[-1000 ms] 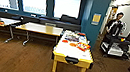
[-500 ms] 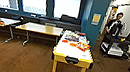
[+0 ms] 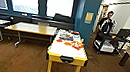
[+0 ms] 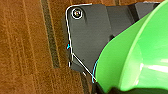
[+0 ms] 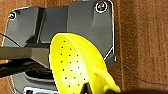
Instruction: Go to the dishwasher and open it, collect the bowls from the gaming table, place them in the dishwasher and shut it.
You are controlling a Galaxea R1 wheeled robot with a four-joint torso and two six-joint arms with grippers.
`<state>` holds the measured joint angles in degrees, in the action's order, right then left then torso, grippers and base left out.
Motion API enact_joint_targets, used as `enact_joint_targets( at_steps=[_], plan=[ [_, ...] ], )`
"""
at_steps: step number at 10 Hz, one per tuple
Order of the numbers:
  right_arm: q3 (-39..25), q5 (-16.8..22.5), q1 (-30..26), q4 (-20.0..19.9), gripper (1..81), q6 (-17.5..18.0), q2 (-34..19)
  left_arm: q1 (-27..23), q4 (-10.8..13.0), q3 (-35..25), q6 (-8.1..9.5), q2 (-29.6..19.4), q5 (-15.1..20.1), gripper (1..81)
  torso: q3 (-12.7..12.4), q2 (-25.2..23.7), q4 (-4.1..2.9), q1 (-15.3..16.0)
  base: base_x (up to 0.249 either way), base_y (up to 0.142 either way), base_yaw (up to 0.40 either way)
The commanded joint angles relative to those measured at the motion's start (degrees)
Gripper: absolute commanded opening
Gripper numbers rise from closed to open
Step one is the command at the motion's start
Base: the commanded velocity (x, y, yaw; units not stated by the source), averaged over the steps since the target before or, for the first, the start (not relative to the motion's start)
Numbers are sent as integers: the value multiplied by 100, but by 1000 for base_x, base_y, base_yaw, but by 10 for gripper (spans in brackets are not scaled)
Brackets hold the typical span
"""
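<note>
- Now the robot stands back from the gaming table (image 3: 67, 50), a white-topped counter with a yellow edge, its near end facing the camera.
- Orange pieces (image 3: 67, 43) lie across about the middle of the counter, from near its left edge to its right edge, among other bright clutter; which pieces are bowls is hard to tell from here.
- The left claw (image 4: 100, 87) appears to have hold of a green bowl (image 4: 132, 62), seen close over the wood floor (image 4: 27, 50); how the fingers sit is hidden.
- The right claw (image 5: 86, 90) appears to carry a yellow perforated strainer (image 5: 75, 65); its grip cannot be told for sure.
- A person (image 3: 105, 25) stands by a cart (image 3: 110, 42) well off the counter's far right corner.
- To do this well, I judge: drive steadily, keep both loads level, and give the counter's near corners room.
</note>
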<state>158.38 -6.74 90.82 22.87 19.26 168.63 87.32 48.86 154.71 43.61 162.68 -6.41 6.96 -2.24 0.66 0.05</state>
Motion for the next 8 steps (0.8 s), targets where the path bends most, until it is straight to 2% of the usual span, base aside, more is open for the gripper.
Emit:
enact_joint_targets(
  at_steps=[1, 4, 8],
  plan=[
    [16, 287, -147, 51, 10, -19, -73, -263, -8, 112, -1, -43, 202, 10, 0, 0, 0, 0, 0, 0, -395],
    [34, 296, -147, 51, 10, -19, -29, -263, -17, 349, 8, 133, 158, 10, -2, 0, 0, 0, 0, 0, -396],
    [8, 287, -95, 69, 10, -28, -29, -263, -17, 376, 8, 204, 202, 10, -2, 0, 0, 0, 0, 0, -396]
  ],
)
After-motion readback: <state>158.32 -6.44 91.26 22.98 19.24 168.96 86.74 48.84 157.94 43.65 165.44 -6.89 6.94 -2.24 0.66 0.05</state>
